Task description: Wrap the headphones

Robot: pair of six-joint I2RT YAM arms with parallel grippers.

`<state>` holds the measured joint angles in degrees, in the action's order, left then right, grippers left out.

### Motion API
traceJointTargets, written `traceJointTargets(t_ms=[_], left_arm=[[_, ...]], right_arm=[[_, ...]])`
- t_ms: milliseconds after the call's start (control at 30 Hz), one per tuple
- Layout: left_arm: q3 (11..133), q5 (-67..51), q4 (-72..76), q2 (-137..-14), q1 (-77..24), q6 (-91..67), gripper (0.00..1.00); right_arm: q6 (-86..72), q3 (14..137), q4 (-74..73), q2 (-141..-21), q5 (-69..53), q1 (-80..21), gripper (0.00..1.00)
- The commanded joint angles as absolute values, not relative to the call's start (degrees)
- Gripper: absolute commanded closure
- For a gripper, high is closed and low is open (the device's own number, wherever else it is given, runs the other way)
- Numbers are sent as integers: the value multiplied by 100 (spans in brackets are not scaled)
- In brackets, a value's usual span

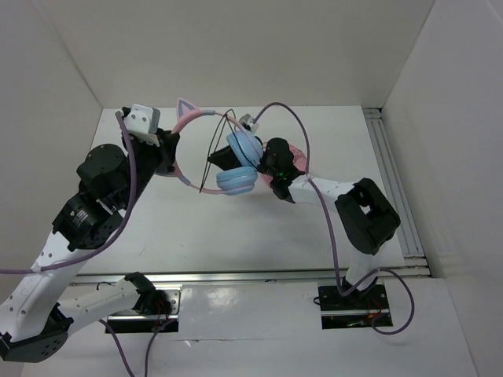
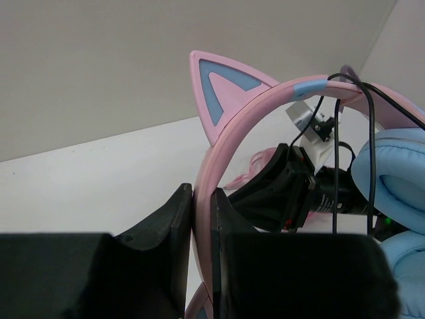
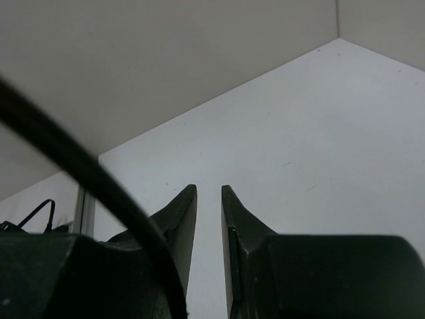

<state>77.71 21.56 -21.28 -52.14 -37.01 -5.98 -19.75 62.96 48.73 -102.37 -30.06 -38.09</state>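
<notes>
The left pincer (image 2: pixel 202 206) is clamped on the pink band of the headphones (image 1: pixel 237 179). It holds them up off the worktop (image 1: pixel 314 228), cat ear just above its fingers and blue cups hanging beyond. The thin black cable (image 2: pixel 337 133) drapes over the band short of the cups, where the right pincer (image 3: pixel 209 199) sits, jaws a narrow slit apart with nothing seen between. To wrap neatly, the left should probably steady the band while the right catches the loose cable and winds it taut.

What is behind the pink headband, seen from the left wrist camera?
Through the headband arch shows the right arm's black wrist with its white camera. Something pink lies beyond, mostly covered by that arm.
</notes>
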Motion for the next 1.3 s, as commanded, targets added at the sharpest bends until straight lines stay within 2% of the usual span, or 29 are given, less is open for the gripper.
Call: traceJointTargets(t_ms=[0, 200, 333, 633, 733, 1267], left_arm=[[8147, 2548, -1406, -5133, -3727, -694, 100], [8200, 2681, -1293, -5133, -3727, -694, 100], [8252, 2786, -1292, -5133, -3727, -694, 100], [8455, 2953, -1477, -5194, -3727, -694, 100], [8517, 3067, -1477, -5247, -3727, -694, 100], [8631, 3339, -1529, -5247, -3727, -633, 100]], right_arm=[[-2101, 6486, 5292, -10449, -3085, -3876, 71], [-2101, 6486, 5344, -10679, -3085, -3929, 71], [-1969, 6434, 5195, -10793, -3138, -3929, 60], [-1451, 6328, 4659, -10898, -3322, -4042, 54], [-1178, 6381, 4272, -10951, -3243, -4113, 54], [-1125, 6267, 4201, -11171, -3182, -4113, 52]])
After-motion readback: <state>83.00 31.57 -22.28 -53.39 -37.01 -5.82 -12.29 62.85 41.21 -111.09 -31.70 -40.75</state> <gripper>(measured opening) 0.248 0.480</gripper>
